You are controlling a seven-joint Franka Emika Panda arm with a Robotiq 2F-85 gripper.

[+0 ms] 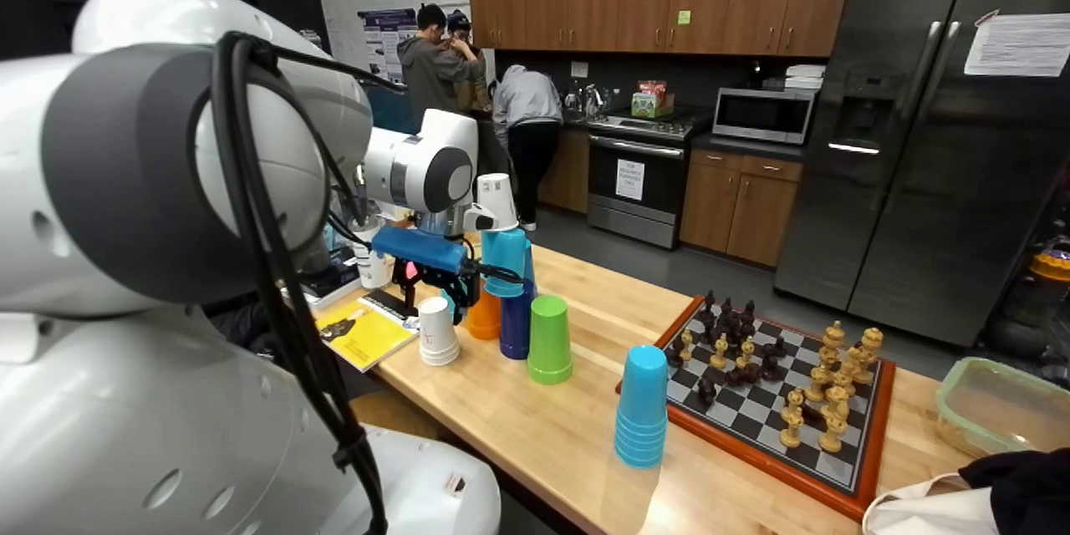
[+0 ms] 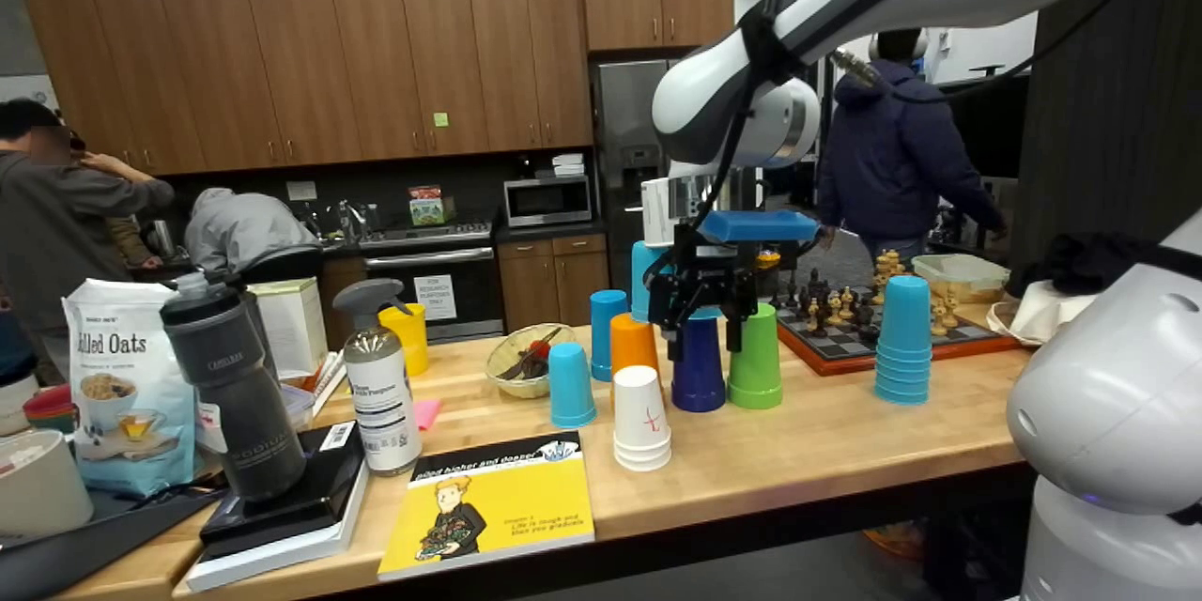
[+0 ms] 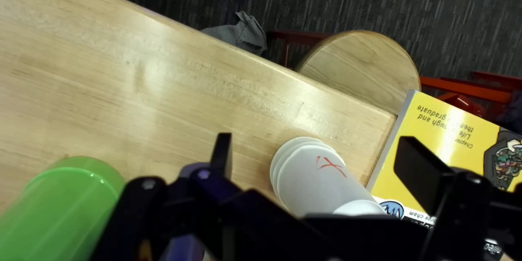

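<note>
My gripper (image 1: 434, 308) is open and empty, pointing down over the table; it also shows in an exterior view (image 2: 704, 346) and the wrist view (image 3: 316, 151). Nearest is an upside-down stack of white cups (image 1: 439, 330) with a red mark (image 3: 330, 166), seen between the fingers in the wrist view. Behind the gripper stand an orange cup (image 2: 633, 343), a dark blue cup (image 2: 698, 380) and a green cup (image 2: 757, 366). A light blue cup (image 1: 503, 255) stands behind these, with a white cup (image 1: 497, 199) on top. The gripper partly hides these in an exterior view.
A light blue cup stack (image 1: 641, 410) stands beside a chessboard (image 1: 752, 380). A yellow book (image 2: 526, 521) lies near the white stack at the table edge. A spray bottle (image 2: 380, 394), dark bottle (image 2: 230, 385), basket (image 2: 512, 382) and light blue cup (image 2: 570, 385) stand nearby.
</note>
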